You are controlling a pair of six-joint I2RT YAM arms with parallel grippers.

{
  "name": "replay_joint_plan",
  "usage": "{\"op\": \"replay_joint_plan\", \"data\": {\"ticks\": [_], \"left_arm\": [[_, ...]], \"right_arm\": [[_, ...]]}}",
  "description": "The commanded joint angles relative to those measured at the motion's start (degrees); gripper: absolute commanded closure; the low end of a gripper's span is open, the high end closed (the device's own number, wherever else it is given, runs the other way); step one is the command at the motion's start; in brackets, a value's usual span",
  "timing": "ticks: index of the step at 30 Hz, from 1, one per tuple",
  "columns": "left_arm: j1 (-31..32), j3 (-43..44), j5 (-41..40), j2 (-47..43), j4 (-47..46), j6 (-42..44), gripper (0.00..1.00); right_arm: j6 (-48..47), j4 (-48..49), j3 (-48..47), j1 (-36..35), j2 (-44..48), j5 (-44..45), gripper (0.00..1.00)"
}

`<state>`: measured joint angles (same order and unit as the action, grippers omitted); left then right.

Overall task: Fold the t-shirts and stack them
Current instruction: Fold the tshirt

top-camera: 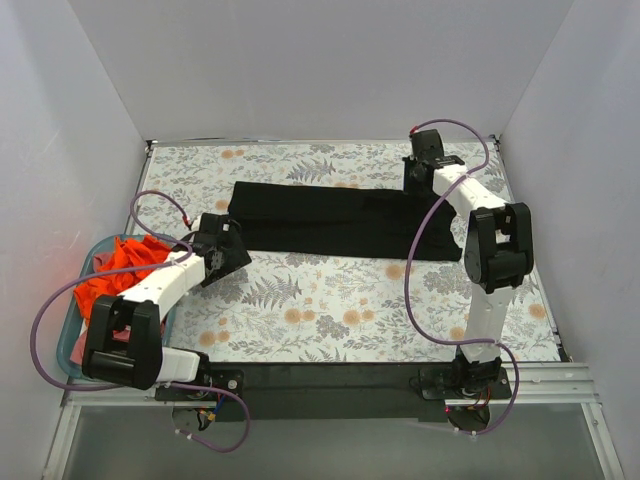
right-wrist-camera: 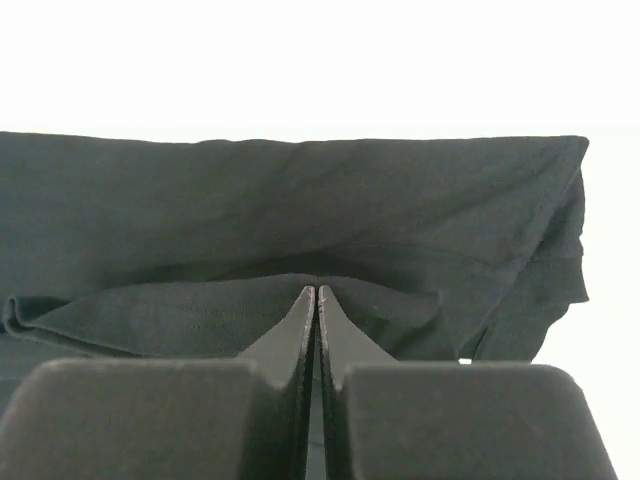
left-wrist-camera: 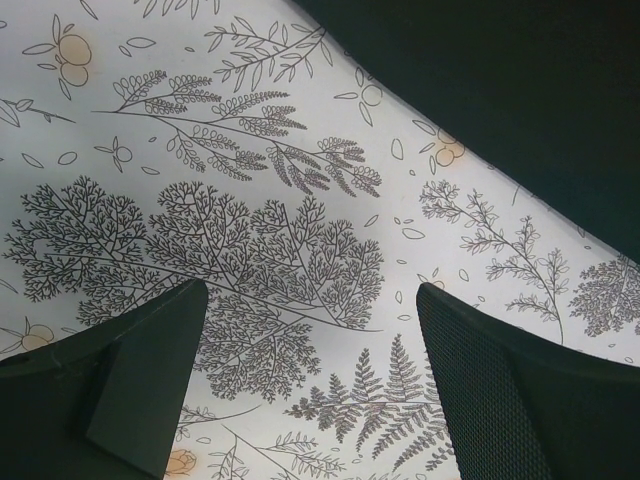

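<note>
Basket (top-camera: 70,340) left, black t-shirt (top-camera: 330,215) beyond; near table (top-camera: 330,310) open

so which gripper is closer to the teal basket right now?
Left. The left gripper hangs open beside the basket, near its orange shirts. The right gripper is across the table, shut above the black t-shirt's far-right end.

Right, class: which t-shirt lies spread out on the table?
The black t-shirt, laid flat across the table; the orange-red t-shirt is crumpled in the teal basket at the left.
</note>
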<state>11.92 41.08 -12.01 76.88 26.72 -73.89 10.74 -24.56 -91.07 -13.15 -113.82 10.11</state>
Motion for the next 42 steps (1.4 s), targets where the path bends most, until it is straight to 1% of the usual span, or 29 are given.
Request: {"op": "replay_joint_plan", "data": {"ticks": [1,8,9,11,12,15,17,18,20,21,23,24,25,26,27,28,29,31,35,37,42], "left_arm": [[0.2,0.5,-1.5,-0.1,-0.5,0.3,0.15],[0.2,0.6,-1.5,0.4,-0.7,0.1,0.15],[0.2,0.6,-1.9,0.4,-0.8,0.0,0.15],[0.2,0.9,-2.1,0.5,-0.7,-0.3,0.15],[0.2,1.2,-2.0,0.6,-0.5,-0.8,0.15],[0.2,4.2,-1.3,0.6,0.2,-1.4,0.15],[0.1,6.5,-2.0,1.7,0.3,-1.5,0.15],[0.1,9.8,-2.2,2.4,0.2,-1.4,0.15],[-0.2,13.7,-2.8,6.4,0.9,-1.3,0.16],[-0.4,17.2,-2.8,7.8,0.9,-1.3,0.16],[-1.3,20.3,-2.6,12.9,1.0,-1.5,0.18],[-1.7,21.7,-2.2,14.9,1.1,-1.6,0.19],[-2.2,24.3,-1.9,16.6,1.2,-1.7,0.19],[-3.0,25.3,-1.7,20.1,1.5,-1.7,0.2],[-3.3,26.3,-1.5,21.7,1.8,-1.6,0.2],[-4.0,28.0,-1.3,23.2,2.1,-1.6,0.2],[-4.4,28.7,-1.0,26.2,3.1,-1.5,0.21],[-5.0,29.8,-0.7,28.5,4.1,-1.5,0.21],[-5.5,28.9,-0.9,30.4,4.8,-1.3,0.21],[-5.6,28.0,-1.3,30.7,4.8,-1.2,0.21],[-6.3,25.1,-2.1,31.2,5.4,-1.5,0.21]], "right_arm": [[0.1,3.9,-2.4,1.1,-1.7,-1.8,0.92],[-0.3,4.4,-4.4,2.2,-3.2,-2.5,0.91],[0.1,4.4,-4.4,2.4,-3.4,-2.5,0.82],[0.3,4.3,-3.7,2.9,-3.2,-2.9,0.72],[0.6,4.4,-3.1,3.0,-2.7,-3.2,0.63],[1.1,4.4,0.6,3.7,2.0,-2.6,0.5],[2.2,4.4,3.3,4.4,4.5,-3.2,0.5],[2.8,4.9,6.7,5.3,7.2,-4.1,0.5],[4.8,5.9,10.6,6.5,10.3,-5.6,0.5],[5.7,6.6,16.0,7.9,13.8,-7.8,0.5],[8.5,10.4,21.8,9.4,17.6,-9.7,0.5],[9.6,11.5,24.5,10.8,21.0,-13.1,0.51],[10.4,14.2,29.9,11.6,22.7,-14.5,0.51],[12.1,15.3,32.3,12.3,24.2,-15.7,0.52],[12.8,16.6,34.4,14.1,26.5,-17.8,0.52],[13.4,18.7,38.6,14.8,27.3,-18.6,0.53],[14.8,20.0,40.2,15.5,28.0,-19.4,0.54],[16.2,22.2,43.6,18.3,28.9,-22.3,0.54],[19.4,30.2,50.8,23.1,28.1,-26.4,0.55],[20.9,31.9,52.3,25.9,26.8,-28.3,0.56],[20.5,33.0,53.5,30.8,24.2,-27.1,0.57]]}}
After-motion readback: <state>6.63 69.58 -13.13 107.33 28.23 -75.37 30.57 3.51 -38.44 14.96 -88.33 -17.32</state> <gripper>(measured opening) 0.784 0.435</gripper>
